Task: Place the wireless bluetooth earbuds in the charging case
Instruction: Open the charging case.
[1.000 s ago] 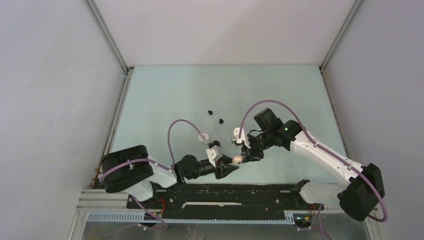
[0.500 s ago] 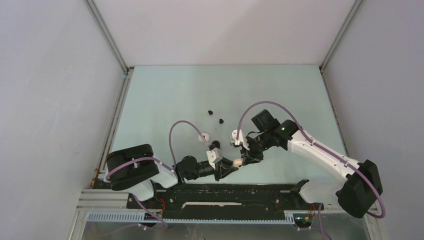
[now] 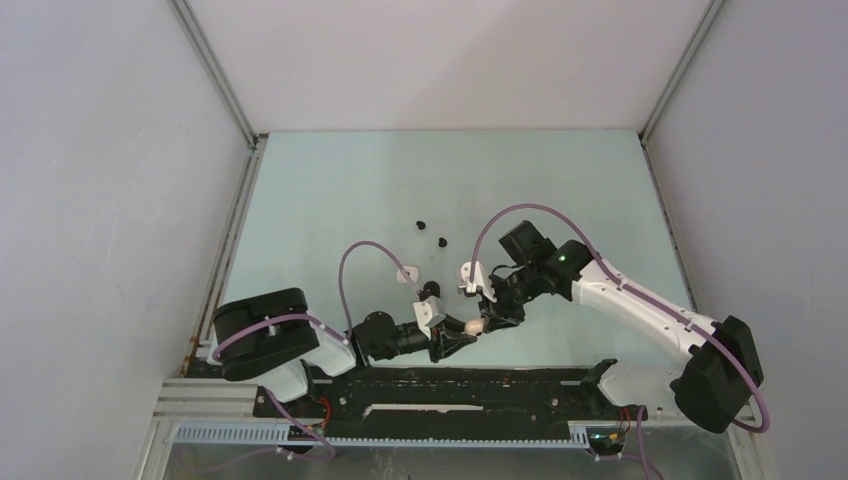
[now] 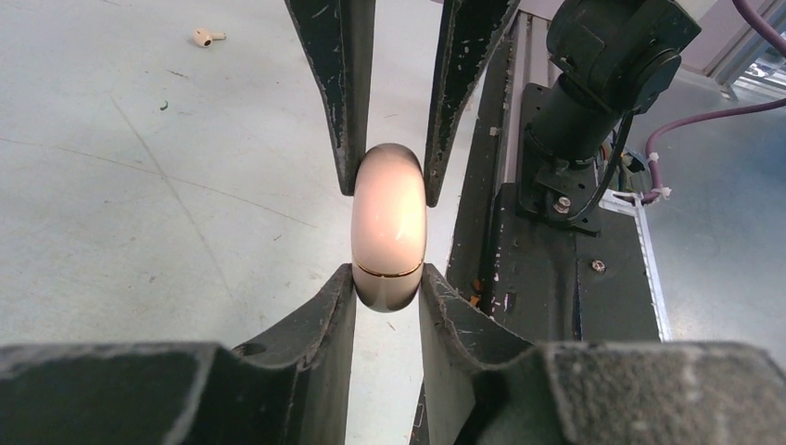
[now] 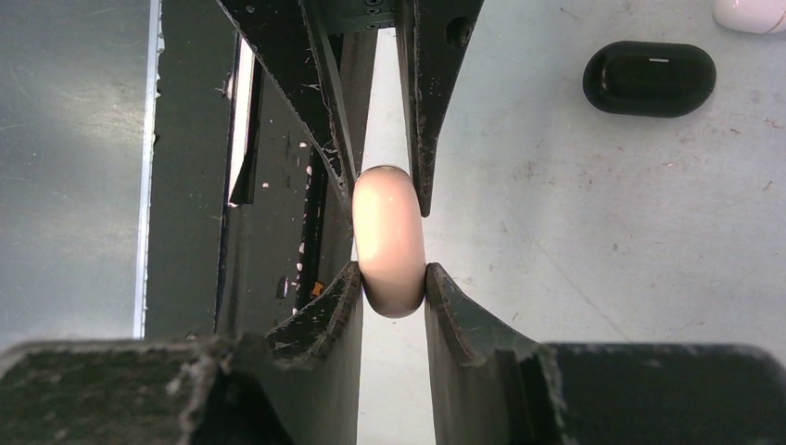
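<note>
A glossy cream charging case [image 4: 389,227] with a thin gold seam hangs closed above the table, held from both ends. My left gripper [image 4: 389,286] is shut on its near end, both fingers touching it. My right gripper [image 5: 390,278] is shut on the opposite end of the same case [image 5: 389,236]. From above, the case [image 3: 475,325] sits between the left gripper [image 3: 456,338] and the right gripper [image 3: 490,314]. Two black earbuds [image 3: 421,224] [image 3: 441,241] lie on the table farther back. A cream earbud [image 4: 206,37] with a short stem lies on the table apart from them.
A black pebble-shaped case [image 5: 649,79] lies shut on the table, with a pale case [image 5: 751,13] just beyond it at the frame edge. The black base rail [image 3: 450,385] runs along the near edge under both arms. Grey walls enclose the light green table [image 3: 330,190].
My left gripper's jaws have narrowed onto the cream case. The right arm has shifted slightly left with the case, bringing both grippers closer together.
</note>
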`<state>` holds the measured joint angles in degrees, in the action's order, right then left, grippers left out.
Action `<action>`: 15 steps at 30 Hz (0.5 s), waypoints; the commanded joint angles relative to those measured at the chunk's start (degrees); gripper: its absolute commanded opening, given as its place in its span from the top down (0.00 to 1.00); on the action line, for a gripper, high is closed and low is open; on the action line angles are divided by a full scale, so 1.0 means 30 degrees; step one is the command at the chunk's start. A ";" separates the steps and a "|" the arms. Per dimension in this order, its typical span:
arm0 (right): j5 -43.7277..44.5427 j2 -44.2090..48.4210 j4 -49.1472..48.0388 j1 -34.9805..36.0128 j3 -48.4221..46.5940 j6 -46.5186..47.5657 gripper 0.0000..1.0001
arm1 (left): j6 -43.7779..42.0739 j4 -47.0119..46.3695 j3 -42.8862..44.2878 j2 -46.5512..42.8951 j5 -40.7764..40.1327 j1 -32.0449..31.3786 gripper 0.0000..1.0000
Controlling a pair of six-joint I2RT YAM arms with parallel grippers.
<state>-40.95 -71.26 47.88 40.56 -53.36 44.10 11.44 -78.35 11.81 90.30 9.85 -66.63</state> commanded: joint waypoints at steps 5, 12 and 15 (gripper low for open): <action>0.0202 -0.0120 -0.0789 0.0207 -0.0581 -0.0137 0.93 | -0.0394 -0.1361 0.0424 0.0181 0.0804 -0.0085 0.67; 0.0202 -0.0313 -0.0841 0.0314 -0.0581 -0.0210 0.93 | -0.0328 -0.1651 0.0469 0.0356 0.0965 -0.0114 0.64; 0.0202 -0.0330 -0.0921 0.0336 -0.0581 -0.0306 0.94 | -0.0328 -0.1780 0.0450 0.0394 0.0943 -0.0114 0.65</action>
<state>-40.62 -71.90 47.88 41.17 -53.36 43.90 11.46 -78.83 11.81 91.13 10.81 -66.63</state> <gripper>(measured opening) 0.291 0.356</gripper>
